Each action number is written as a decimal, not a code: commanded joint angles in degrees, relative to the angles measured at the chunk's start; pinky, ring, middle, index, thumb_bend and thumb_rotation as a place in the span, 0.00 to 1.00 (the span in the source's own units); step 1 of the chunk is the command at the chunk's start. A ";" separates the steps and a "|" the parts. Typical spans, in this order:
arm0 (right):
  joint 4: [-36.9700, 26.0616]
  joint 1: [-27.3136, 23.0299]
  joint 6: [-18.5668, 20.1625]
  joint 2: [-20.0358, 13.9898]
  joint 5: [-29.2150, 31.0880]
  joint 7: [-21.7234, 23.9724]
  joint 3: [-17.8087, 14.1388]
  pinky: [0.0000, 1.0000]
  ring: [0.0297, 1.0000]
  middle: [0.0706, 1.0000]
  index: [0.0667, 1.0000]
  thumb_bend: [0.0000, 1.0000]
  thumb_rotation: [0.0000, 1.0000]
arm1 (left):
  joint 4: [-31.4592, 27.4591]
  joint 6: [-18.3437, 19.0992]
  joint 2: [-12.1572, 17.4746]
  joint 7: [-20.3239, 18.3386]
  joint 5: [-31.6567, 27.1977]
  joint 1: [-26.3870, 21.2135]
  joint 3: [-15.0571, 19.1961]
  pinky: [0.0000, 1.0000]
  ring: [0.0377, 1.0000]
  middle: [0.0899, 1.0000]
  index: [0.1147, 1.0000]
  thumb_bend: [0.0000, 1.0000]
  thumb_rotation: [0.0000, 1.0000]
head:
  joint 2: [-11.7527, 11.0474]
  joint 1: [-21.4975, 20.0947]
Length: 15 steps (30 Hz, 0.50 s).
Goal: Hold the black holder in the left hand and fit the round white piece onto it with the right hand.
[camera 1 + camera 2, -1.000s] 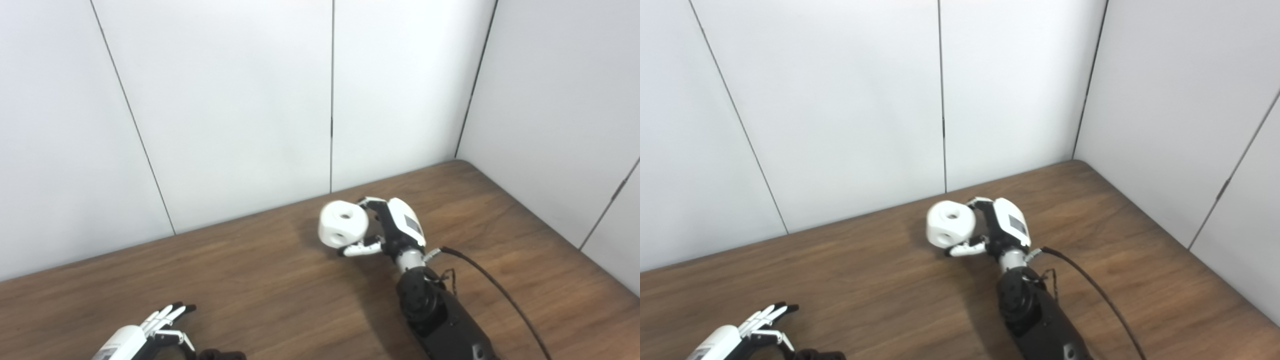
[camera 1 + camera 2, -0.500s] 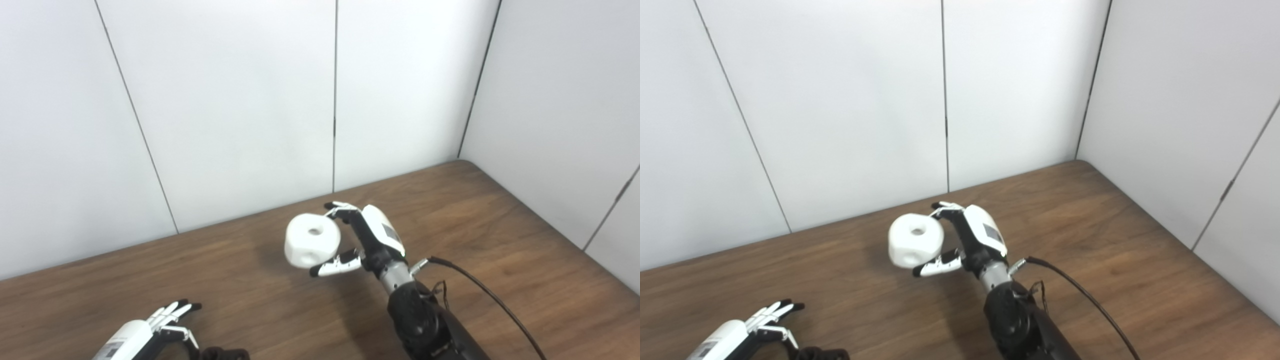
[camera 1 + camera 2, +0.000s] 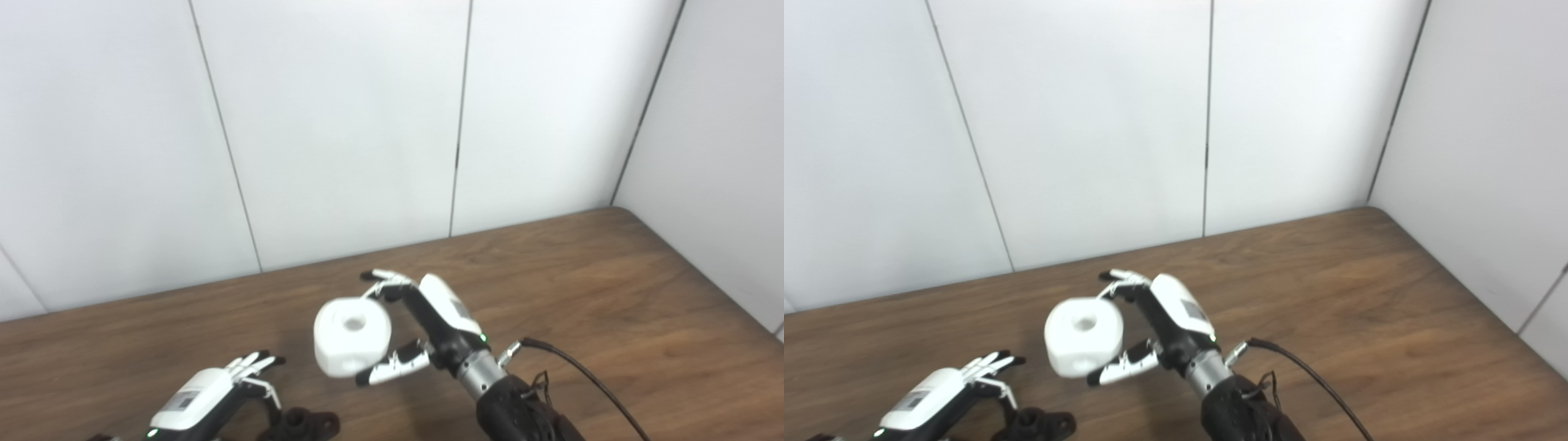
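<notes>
Right now the right hand (image 3: 429, 324) is gripping the round white piece (image 3: 352, 335) between fingers and thumb, hole facing up, clear above the table (image 3: 612, 294). From it, the black holder (image 3: 303, 424) is at about seven o'clock, held in the left hand (image 3: 211, 398).

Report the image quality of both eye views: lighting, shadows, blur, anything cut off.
Left eye view: even, soft light, no glare; the round white piece in the right robot hand is sharp and casts only a faint shadow on the table. Right eye view: same flat light; the black holder and left robot hand sit at the bottom edge, partly cut off.
</notes>
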 commanded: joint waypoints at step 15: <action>-6.40 0.61 -3.35 1.34 3.06 4.80 0.75 0.82 0.94 0.88 0.44 0.51 0.13 | -6.32 6.25 -3.20 -3.37 3.97 -1.65 -1.83 1.00 1.00 0.93 0.41 0.52 0.05 | 4.50 8.50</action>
